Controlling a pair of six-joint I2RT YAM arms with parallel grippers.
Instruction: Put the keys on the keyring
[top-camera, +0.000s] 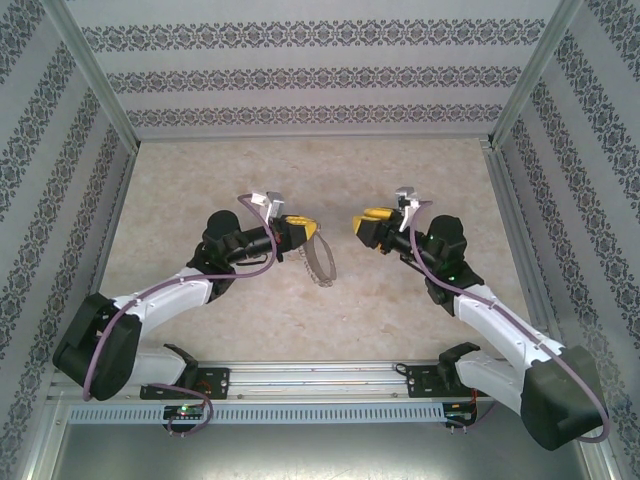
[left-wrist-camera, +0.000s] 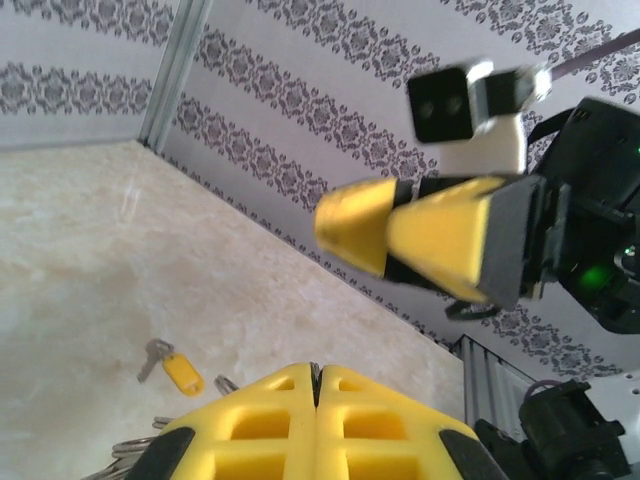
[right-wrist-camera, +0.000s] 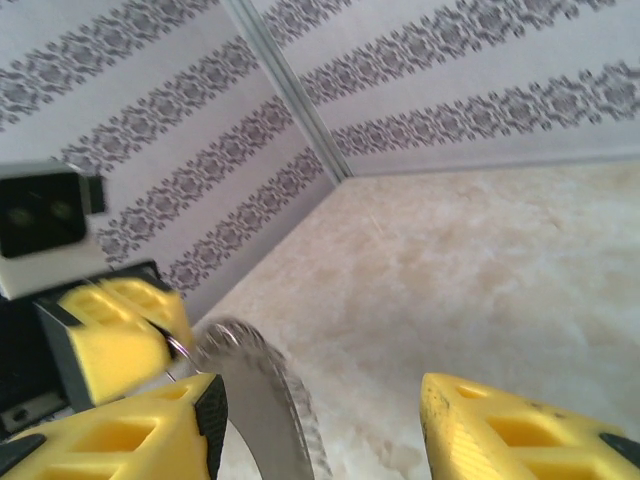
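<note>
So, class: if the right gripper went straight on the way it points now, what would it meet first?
Most likely the keyring hanging from the shut left gripper, which faces the open right gripper. Depth is unclear, so the left fingertips could come first.

keyring (right-wrist-camera: 265, 400) blurred, cut off by the bottom edge

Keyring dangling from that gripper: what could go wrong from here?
The keyring hangs from the shut left gripper, so it may swing or slip. The tiny key lies flat on the table, hard for the open right gripper to pick up. The grippers are close and could bump.
</note>
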